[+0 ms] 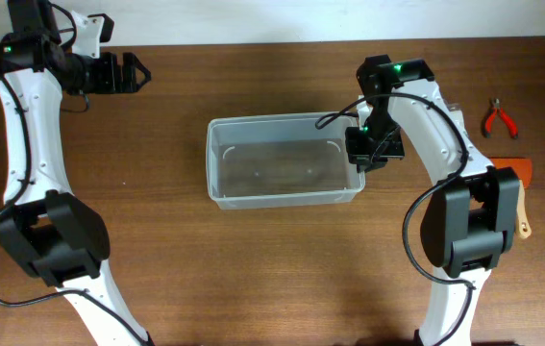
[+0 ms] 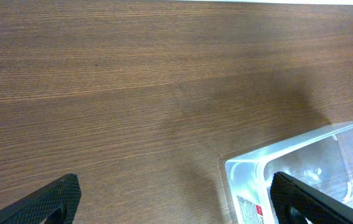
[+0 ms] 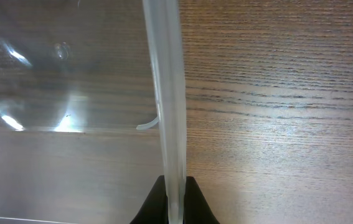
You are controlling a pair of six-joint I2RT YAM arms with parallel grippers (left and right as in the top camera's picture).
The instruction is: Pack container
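The container (image 1: pixel 282 197), a clear plastic tub with rounded corners and a rim, sits at the middle of the table with nothing visible inside. My right gripper (image 1: pixel 363 159) is shut on its right wall; in the right wrist view the rim (image 3: pixel 167 93) runs straight between the two fingertips (image 3: pixel 174 202). My left gripper (image 1: pixel 136 72) is open and empty at the far left back of the table, apart from the tub. In the left wrist view its fingers (image 2: pixel 173 199) frame bare wood, with a corner of the container (image 2: pixel 251 171) at lower right.
Red-handled pliers (image 1: pixel 499 118) lie at the far right back. An orange flat thing (image 1: pixel 517 171) and a wooden-handled tool (image 1: pixel 524 216) lie at the right edge, partly behind my right arm. The table is brown wood.
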